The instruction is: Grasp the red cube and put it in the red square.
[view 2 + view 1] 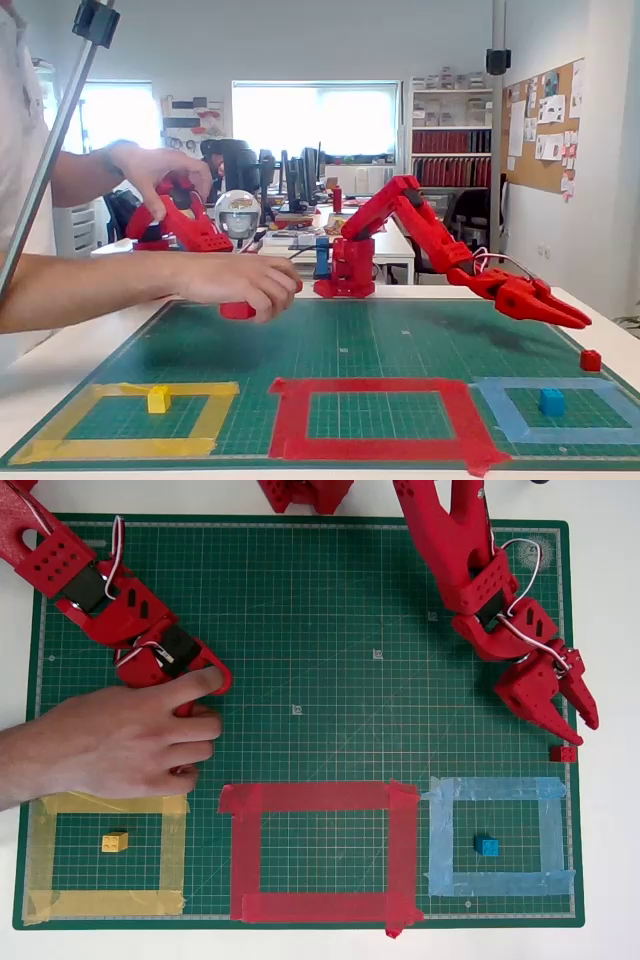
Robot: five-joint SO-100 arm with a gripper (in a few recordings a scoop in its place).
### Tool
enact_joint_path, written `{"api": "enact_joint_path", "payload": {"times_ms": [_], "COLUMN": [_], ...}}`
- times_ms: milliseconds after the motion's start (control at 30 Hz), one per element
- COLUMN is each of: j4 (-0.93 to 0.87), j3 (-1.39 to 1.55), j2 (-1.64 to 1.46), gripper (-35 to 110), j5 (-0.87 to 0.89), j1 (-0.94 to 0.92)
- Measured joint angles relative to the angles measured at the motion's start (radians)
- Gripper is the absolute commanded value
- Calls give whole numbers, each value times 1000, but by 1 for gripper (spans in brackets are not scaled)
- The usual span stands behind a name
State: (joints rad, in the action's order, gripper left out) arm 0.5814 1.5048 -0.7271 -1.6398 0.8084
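Overhead view gives you the white worktop [605, 630] with a green cutting mat [330, 620] covering most of it. Your red arm [455, 550] reaches in from the far edge toward the mat's right edge. Along the near edge of the mat sit three tape outlines: the red square [250, 855] in the middle and largest, a yellow tape outline [40, 860] at the near left corner, and a light blue tape outline [440, 845] at the near right corner. Your hand [577, 725] is off the surface in the fixed view [575, 320], its two fingers slightly apart and holding nothing. You can see the red cube [562, 752] [591, 360] right at the mat's right edge, just beyond the far right corner of the light blue outline and just beside the fingertips in the overhead view; in the fixed view it sits on the surface below and right of the hand, apart from it. A yellow block [115, 842] rests inside the yellow outline, and a blue block [486, 846] inside the light blue one.
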Motion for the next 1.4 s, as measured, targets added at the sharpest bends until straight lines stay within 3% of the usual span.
{"api": "enact_joint_path", "payload": {"times_ms": [467, 1400], "j4": [-74, -192], "j3": [-60, -101], "j2": [0, 0], "gripper": [18, 18], "j5": [89, 52], "j1": [-14, -49]}}
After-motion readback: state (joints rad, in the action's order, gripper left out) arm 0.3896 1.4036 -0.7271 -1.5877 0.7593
